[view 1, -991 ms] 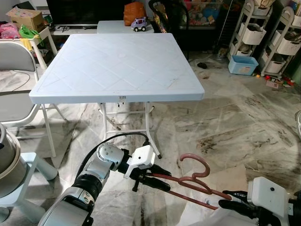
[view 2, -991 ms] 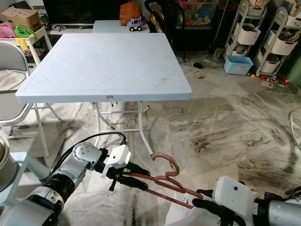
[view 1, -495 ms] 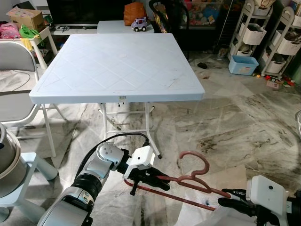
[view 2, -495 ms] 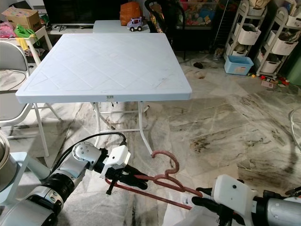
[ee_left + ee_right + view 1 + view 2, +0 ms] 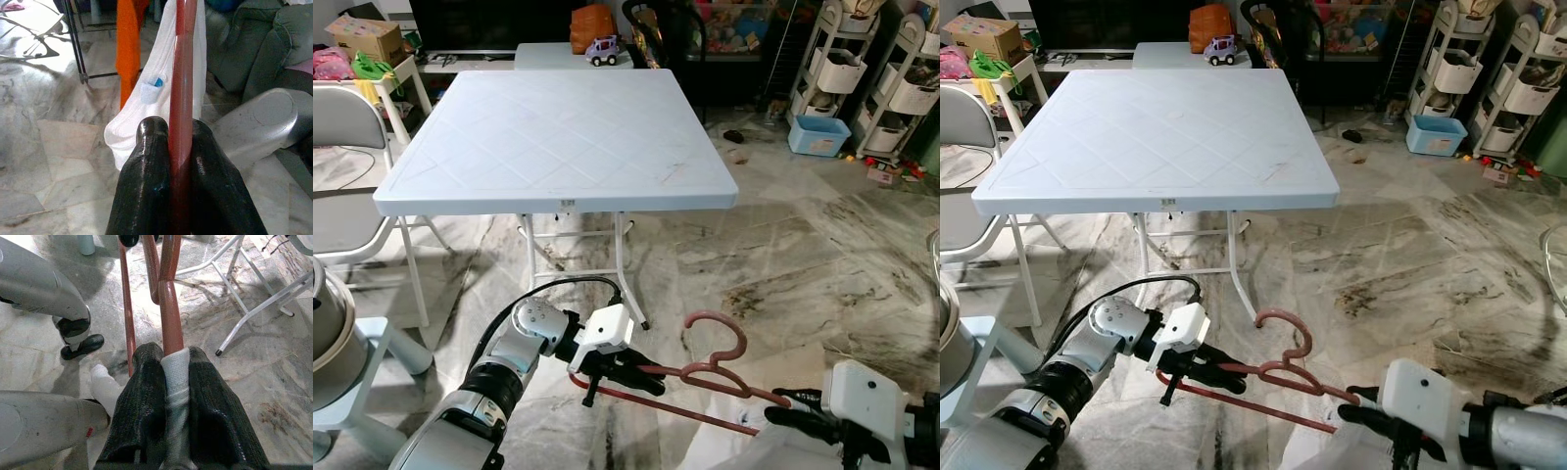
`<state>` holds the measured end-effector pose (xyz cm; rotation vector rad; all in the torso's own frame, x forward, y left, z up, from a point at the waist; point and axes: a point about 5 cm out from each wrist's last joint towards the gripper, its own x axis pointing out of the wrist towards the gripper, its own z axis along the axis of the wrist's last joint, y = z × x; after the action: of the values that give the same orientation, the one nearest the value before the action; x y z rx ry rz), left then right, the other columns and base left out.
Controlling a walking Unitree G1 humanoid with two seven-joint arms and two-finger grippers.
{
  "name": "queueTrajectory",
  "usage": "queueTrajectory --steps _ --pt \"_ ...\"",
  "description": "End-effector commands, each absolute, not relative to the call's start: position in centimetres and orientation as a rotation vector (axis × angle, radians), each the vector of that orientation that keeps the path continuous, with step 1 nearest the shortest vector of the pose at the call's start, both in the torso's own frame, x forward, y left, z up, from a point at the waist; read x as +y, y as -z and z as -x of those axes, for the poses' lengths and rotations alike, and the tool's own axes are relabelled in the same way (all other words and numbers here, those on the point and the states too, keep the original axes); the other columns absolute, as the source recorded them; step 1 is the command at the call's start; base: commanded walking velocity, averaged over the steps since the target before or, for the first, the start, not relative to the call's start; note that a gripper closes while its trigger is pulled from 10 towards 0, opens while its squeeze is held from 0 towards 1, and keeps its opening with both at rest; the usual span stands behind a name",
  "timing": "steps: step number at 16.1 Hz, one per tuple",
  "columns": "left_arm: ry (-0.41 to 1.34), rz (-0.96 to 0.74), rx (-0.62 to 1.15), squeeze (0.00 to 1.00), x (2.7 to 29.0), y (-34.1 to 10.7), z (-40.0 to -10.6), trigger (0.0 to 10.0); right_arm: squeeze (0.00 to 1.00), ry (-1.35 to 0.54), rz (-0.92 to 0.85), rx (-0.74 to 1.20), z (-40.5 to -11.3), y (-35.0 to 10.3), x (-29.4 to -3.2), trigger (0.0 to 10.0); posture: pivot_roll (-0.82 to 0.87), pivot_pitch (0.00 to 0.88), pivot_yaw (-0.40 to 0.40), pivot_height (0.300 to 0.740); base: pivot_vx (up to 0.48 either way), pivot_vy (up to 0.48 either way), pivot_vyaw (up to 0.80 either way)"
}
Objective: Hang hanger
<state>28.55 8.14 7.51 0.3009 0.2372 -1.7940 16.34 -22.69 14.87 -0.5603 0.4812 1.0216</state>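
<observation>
both jaws clamp the red hanger (image 5: 705, 371) — left gripper (image 5: 641, 373) and right gripper (image 5: 781, 409) at opposite ends.

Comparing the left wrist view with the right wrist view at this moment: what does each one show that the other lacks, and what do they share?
The left wrist view looks along the left gripper, shut on the red hanger, towards a white garment and an orange cloth hanging from a dark rack, with a grey sofa beyond.

The right wrist view looks along the right gripper, shut on white fabric wrapped over the hanger's end, with white table legs and the robot's black feet on the floor.

Both share the red hanger clamped between two black fingers and the marble floor.
</observation>
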Motion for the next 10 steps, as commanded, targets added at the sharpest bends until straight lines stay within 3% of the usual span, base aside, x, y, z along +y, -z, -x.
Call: queueTrajectory --steps 1,9,10 --pt "1.789 -0.312 0.211 0.0 7.6 -7.7 -28.5 0.0 0.0 -1.054 0.571 0.436 -16.5 -15.5 -22.2 10.0 0.05 0.0 -0.055 0.74 0.0 0.0 0.0" --pt "1.653 -0.243 0.174 0.0 7.2 -5.9 -27.5 0.0 0.0 -1.047 0.602 0.406 -18.1 -16.1 -22.8 10.0 0.05 0.0 -0.068 0.74 0.0 0.0 0.0" --pt "1.653 -0.249 0.172 0.0 7.1 -5.8 -27.5 0.0 1.0 -1.051 0.605 0.4 -18.5 -16.3 -23.0 10.0 0.05 0.0 -0.067 0.74 0.0 0.0 0.0"
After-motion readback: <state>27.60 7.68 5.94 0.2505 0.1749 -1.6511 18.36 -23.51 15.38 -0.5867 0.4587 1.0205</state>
